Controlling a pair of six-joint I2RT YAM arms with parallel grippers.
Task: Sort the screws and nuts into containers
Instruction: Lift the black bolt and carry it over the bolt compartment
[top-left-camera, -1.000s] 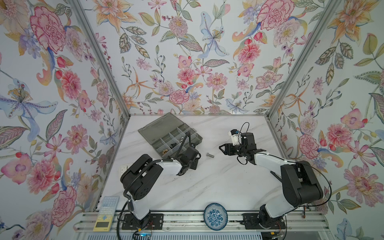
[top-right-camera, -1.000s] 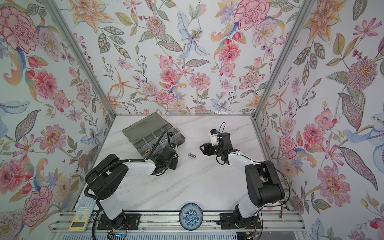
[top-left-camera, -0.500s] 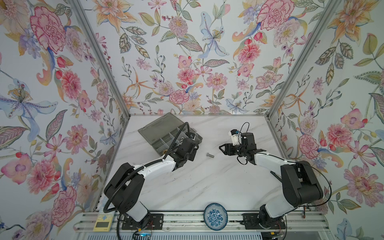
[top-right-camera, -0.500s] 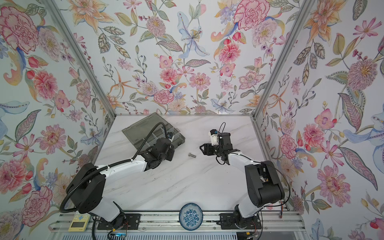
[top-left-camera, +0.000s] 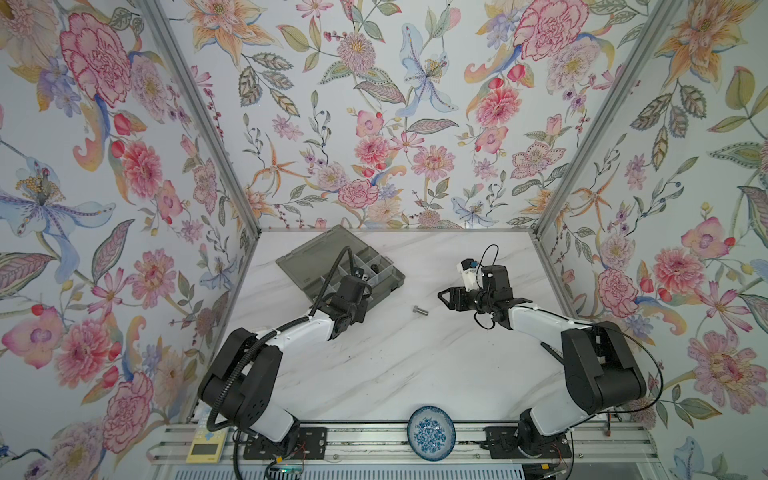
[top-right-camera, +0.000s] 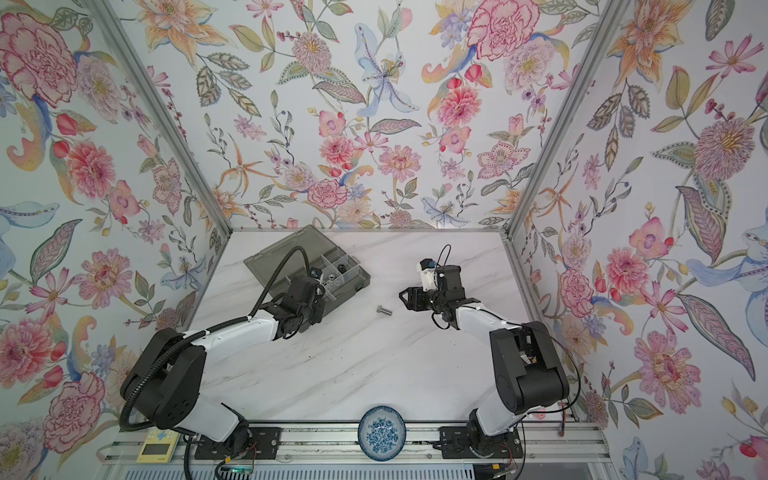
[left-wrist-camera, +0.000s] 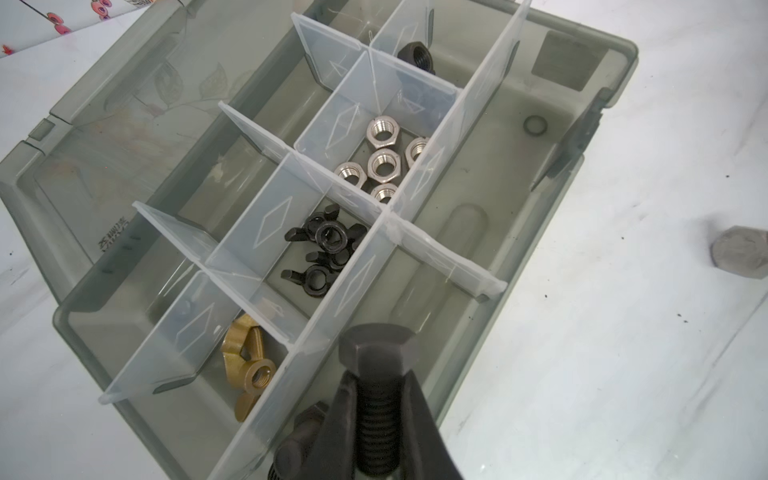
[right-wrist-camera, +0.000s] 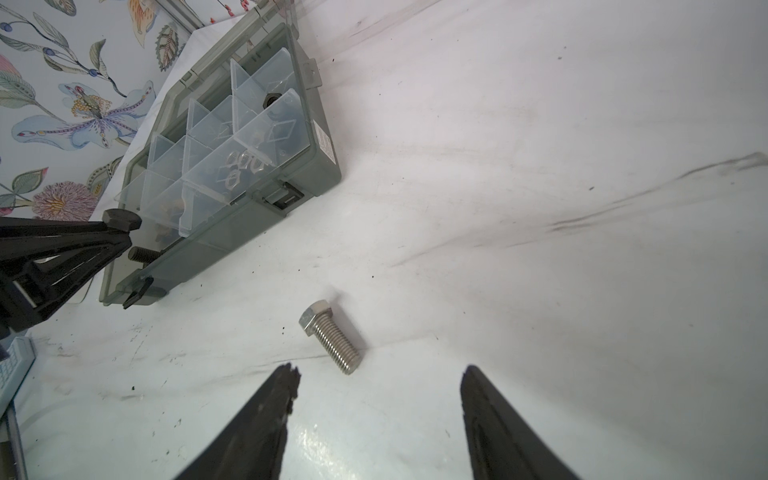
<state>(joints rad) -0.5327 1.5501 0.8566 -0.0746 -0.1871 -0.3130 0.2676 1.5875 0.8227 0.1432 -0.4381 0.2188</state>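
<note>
My left gripper (left-wrist-camera: 380, 419) is shut on a black screw (left-wrist-camera: 379, 386), gripped by its threaded shank with the hex head forward. It hangs over the near-edge containers of the grey organizer box (left-wrist-camera: 582, 62) (top-left-camera: 392, 277). Another black screw (left-wrist-camera: 301, 436) lies in the container below. Other containers hold silver hex nuts (left-wrist-camera: 383, 160), black wing nuts (left-wrist-camera: 328, 245), brass wing nuts (left-wrist-camera: 249, 365) and a black hex nut (left-wrist-camera: 415, 54). A silver screw (right-wrist-camera: 330, 343) (top-left-camera: 419, 310) lies on the table. My right gripper (right-wrist-camera: 378, 374) (top-left-camera: 444, 298) stands open just short of it.
The box lid (top-left-camera: 316, 253) lies open flat toward the back left. A round blue-and-white dish (top-left-camera: 431, 433) sits on the front rail, and a yellow device (top-left-camera: 202, 444) sits at the front left. Floral walls close in three sides.
My left arm has stretched out and carried the black screw up over the box's near edge. The right arm and the silver screw have not moved.
</note>
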